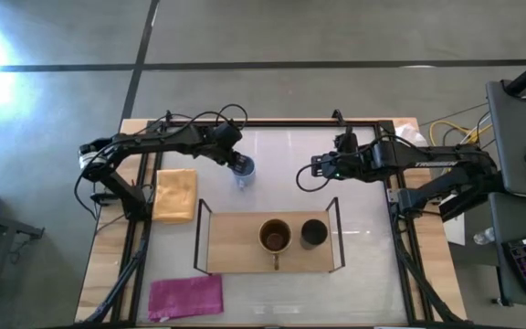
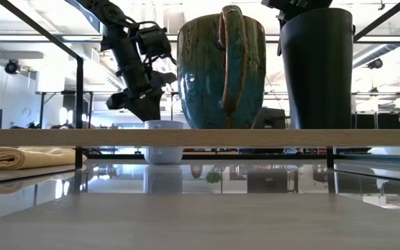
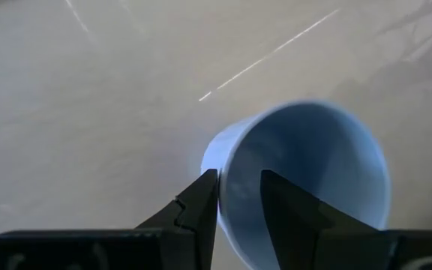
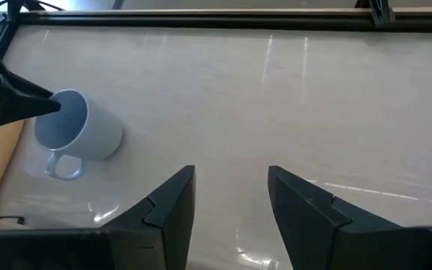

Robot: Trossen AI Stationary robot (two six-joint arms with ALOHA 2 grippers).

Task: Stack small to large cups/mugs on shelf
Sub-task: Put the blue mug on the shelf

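We see the left tool point(image 1: 236, 163) low over the far-left part of the table point(image 1: 363, 164), its two fingers point(image 3: 201, 206) part open astride the rim of the blue mug point(image 1: 244, 170), one finger inside the mouth and one outside. In the left wrist view the mug point(image 3: 306, 180) takes up the lower right-middle of the frame, mouth toward the camera. In the right wrist view the mug point(image 4: 81, 129) stands on the table, its handle on the side away from the tool. The low view shows this tool point(image 2: 144, 104) coming down onto the mug point(image 2: 164, 142), which sits on the table beyond the shelf board.

The right tool point(image 1: 305, 175) hangs over the middle far part of the table, pointing left toward the blue mug and well apart from it. Its fingers point(image 4: 167, 206) stand apart with nothing between them.

Just nearer than both tools lies the shelf point(image 1: 236, 247), a light-wood board with black wire uprights at its two ends. On it stand the brown mug point(image 1: 275, 237), handle pointing to the near side, and the black mug point(image 1: 314, 233) just to its right; they look close but we cannot tell if they touch. In the low view the brown mug point(image 2: 222, 69) shows a blue-green glaze.

Left of the shelf lies a yellow cloth point(image 1: 175, 194); at the near left lies a pink cloth point(image 1: 185, 296).
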